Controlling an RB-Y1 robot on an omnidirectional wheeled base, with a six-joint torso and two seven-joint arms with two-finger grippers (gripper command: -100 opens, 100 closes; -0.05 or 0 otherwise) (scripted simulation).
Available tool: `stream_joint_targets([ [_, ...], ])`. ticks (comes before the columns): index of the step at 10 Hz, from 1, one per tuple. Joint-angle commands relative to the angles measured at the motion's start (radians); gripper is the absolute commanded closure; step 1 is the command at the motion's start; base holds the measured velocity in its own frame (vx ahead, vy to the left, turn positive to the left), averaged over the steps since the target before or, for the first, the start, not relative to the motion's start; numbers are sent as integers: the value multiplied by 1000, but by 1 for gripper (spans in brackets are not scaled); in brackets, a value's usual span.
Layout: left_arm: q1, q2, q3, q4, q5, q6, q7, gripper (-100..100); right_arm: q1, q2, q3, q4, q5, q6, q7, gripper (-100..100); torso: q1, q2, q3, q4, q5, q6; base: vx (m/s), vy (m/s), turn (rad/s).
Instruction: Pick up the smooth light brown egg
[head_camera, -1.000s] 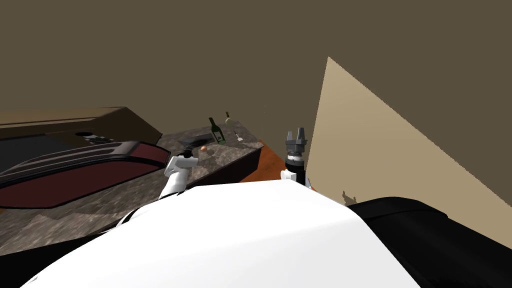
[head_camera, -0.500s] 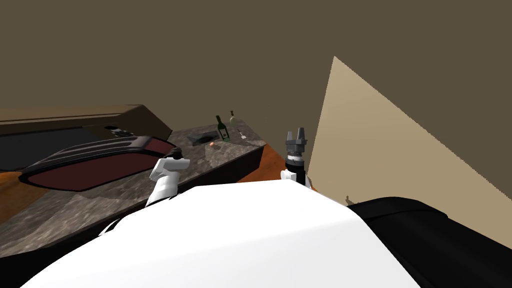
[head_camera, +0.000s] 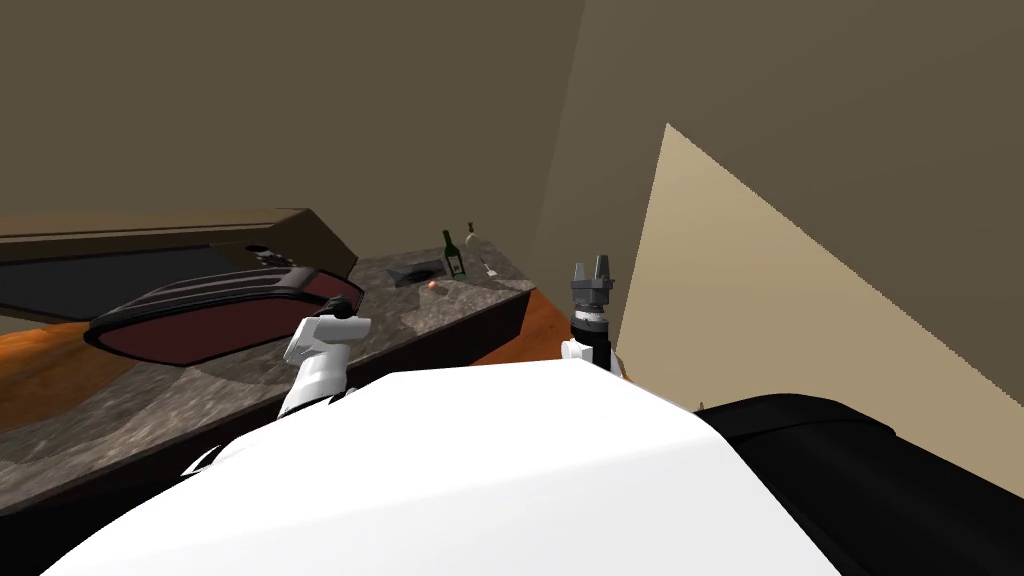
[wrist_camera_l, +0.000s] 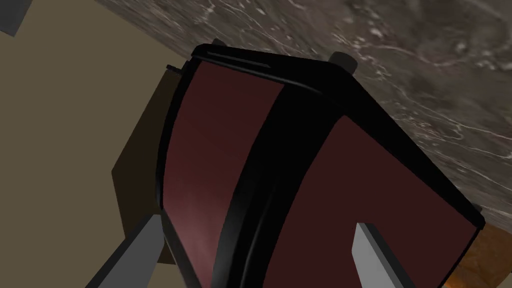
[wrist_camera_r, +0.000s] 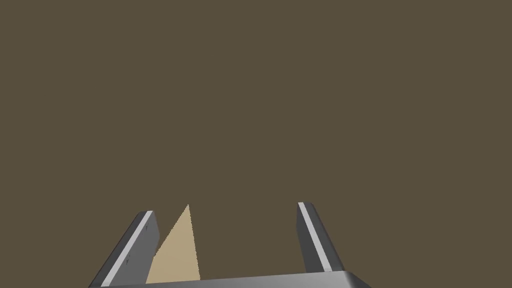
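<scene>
Fingers of my left gripper (wrist_camera_l: 257, 227) spread wide, holding nothing, aimed at a dark red, black-trimmed appliance (wrist_camera_l: 215, 150) on the marbled counter (wrist_camera_l: 425, 75). Right gripper (wrist_camera_r: 226, 210) also wide, empty. Egg (head_camera: 432, 285): small, smooth, pale brown, far along the counter, near a green bottle (head_camera: 453, 258).

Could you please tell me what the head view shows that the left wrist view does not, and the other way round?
Head view: the small light brown egg lying on the far part of the counter, a dark green bottle and a pale bottle just beyond it, and the right gripper raised past the counter's end. Left wrist view: the left gripper, fingers open, pointing at the dark red and black appliance from close. Both: that appliance and the grey mottled counter.
</scene>
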Motion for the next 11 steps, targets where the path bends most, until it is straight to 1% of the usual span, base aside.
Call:
stream_joint_targets([
  [1,-31,-27,-28,9,3,-8,9,-100,0,0,0,0,0,0,0,0,0,0,0,0,0,0,77,-90,-149],
  [2,-40,-36,-38,12,4,-10,12,-100,0,0,0,0,0,0,0,0,-2,-2,-1,-1,0,0,74,-108,-138],
  [4,-71,-77,-80,27,10,-19,24,-100,0,0,0,0,0,0,0,0,-4,-3,-2,-1,-1,0,77,-121,-168],
  [6,-89,-114,-114,46,15,-23,33,-100,0,0,0,0,0,0,0,0,-4,-3,-2,-1,-1,0,81,-103,-168],
  [7,-85,-133,-127,61,17,-21,35,-100,0,0,0,0,0,0,0,0,-3,-3,-2,-1,-1,0,81,-75,-109],
  [8,-85,-125,-121,41,16,-12,31,-100,0,0,0,0,0,0,0,0,-2,-2,-2,-1,0,-1,35,-36,-12],
  [9,-84,-127,-122,42,18,-13,30,0,0,0,0,0,0,0,0,0,1,0,0,0,0,-1,7,-8,3],
  [10,-98,-143,-118,51,-12,-12,42,-100,0,0,0,0,0,0,0,0,3,2,1,0,0,-1,2,29,8],
  [11,-112,-159,-114,59,-42,-10,53,-100,0,0,0,0,0,0,0,0,6,3,2,0,1,-1,-22,72,5],
])
